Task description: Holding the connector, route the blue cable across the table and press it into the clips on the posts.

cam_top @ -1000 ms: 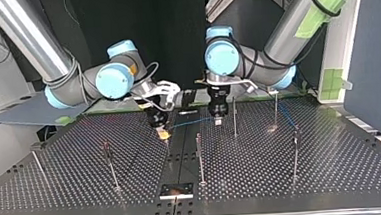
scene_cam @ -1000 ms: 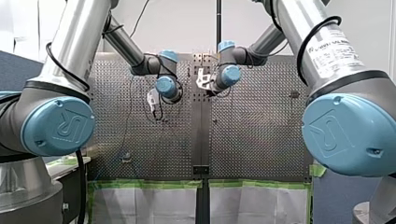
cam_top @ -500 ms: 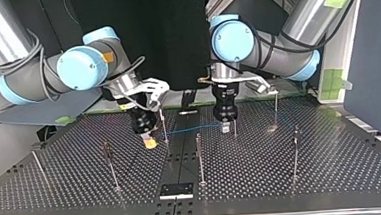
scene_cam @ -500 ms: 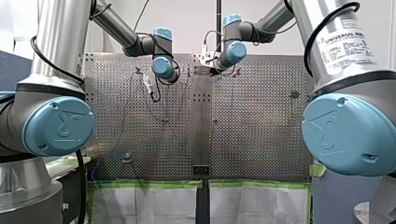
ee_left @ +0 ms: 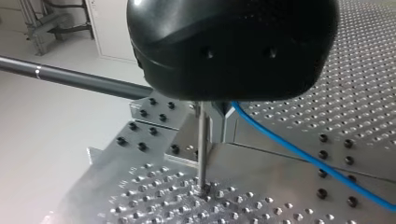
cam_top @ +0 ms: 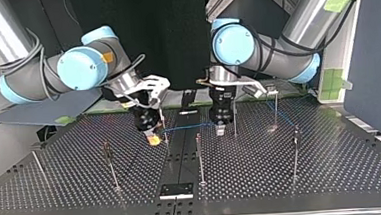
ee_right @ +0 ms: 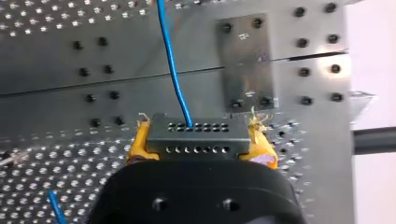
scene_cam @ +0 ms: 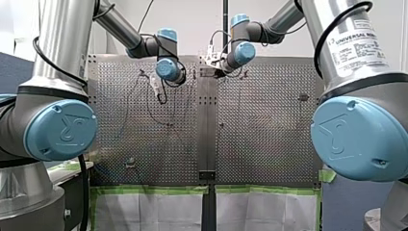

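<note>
Right gripper (cam_top: 154,138), left gripper (cam_top: 220,130), both clamped, low.

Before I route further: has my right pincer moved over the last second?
Yes. My right pincer, shut on the connector, has shifted toward the top view's left, from against the thin post to just clear of it.

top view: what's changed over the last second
Both grippers came toward this camera; my right gripper also shifted to the view's left, my left gripper keeping beside a post. The connector stays in my right gripper's jaws, and the blue cable still runs between the two grippers.
</note>
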You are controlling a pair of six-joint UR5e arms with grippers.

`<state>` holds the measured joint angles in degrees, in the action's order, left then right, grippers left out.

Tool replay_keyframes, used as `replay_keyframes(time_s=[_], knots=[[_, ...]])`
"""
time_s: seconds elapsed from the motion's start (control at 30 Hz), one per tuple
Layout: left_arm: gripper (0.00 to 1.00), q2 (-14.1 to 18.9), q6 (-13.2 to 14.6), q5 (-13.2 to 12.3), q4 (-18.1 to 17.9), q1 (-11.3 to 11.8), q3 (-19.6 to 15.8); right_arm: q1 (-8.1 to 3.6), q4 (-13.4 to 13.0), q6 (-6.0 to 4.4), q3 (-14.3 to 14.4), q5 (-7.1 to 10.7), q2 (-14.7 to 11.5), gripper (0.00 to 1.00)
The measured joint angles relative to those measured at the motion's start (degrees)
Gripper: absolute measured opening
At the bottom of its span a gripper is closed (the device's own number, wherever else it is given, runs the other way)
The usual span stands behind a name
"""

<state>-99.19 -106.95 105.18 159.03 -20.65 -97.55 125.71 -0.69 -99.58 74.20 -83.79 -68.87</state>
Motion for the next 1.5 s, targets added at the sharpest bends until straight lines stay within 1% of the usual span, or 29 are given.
replay_keyframes(time_s=[0.17, 0.3, 0.43, 0.7, 0.93, 1.1, 1.2, 1.33, 1.37, 1.4, 1.43, 1.47, 1.5], knots=[[0.00, -0.6, 0.0, -0.2, 0.2, 0.5, 2.0, -0.29, -0.1, -0.01, 0.0, 0.58, 0.6, 0.00], [0.00, -0.7, 0.0, -0.5, 0.7, 1.2, 3.6, -0.80, -0.3, -0.02, -0.2, 1.15, 0.7, 0.00], [0.00, -1.2, 0.0, -1.6, 1.1, 1.9, 4.5, -1.36, -0.4, -0.24, -0.7, 1.84, 0.7, 0.00], [0.00, -5.2, 0.3, -3.0, 1.4, 2.2, 7.6, -2.99, -0.5, -1.50, -2.5, 3.55, 1.3, 0.00], [0.00, -8.5, 0.3, -3.5, 1.8, 2.4, 11.0, -4.71, -0.6, -1.82, -3.2, 4.34, 1.9, 0.00], [0.00, -9.6, 0.3, -3.6, 2.0, 2.9, 12.7, -5.95, -0.7, -2.10, -3.7, 4.86, 2.5, 0.00], [0.00, -9.7, 0.3, -3.6, 2.2, 3.2, 13.0, -6.45, -0.7, -2.18, -3.9, 5.16, 2.7, 0.00], [0.00, -9.7, 0.2, -3.5, 2.8, 3.5, 13.0, -6.82, -0.7, -2.21, -4.1, 5.40, 2.7, 0.00], [0.09, -9.7, 0.2, -3.5, 3.0, 3.5, 13.0, -6.88, -0.7, -2.21, -4.1, 5.42, 2.7, 0.00], [0.09, -9.7, 0.1, -3.5, 3.2, 3.5, 13.0, -6.93, -0.7, -2.21, -4.1, 5.44, 2.7, 0.00], [0.24, -9.7, 0.1, -3.5, 3.4, 3.4, 13.0, -6.96, -0.7, -2.21, -4.1, 5.45, 2.7, 0.00], [0.34, -9.7, 0.1, -3.5, 3.6, 3.4, 13.0, -6.98, -0.7, -2.21, -4.1, 5.45, 2.7, 0.00], [0.34, -9.7, 0.1, -3.4, 3.9, 3.3, 13.0, -7.00, -0.7, -2.21, -4.1, 5.46, 2.7, 0.00]])
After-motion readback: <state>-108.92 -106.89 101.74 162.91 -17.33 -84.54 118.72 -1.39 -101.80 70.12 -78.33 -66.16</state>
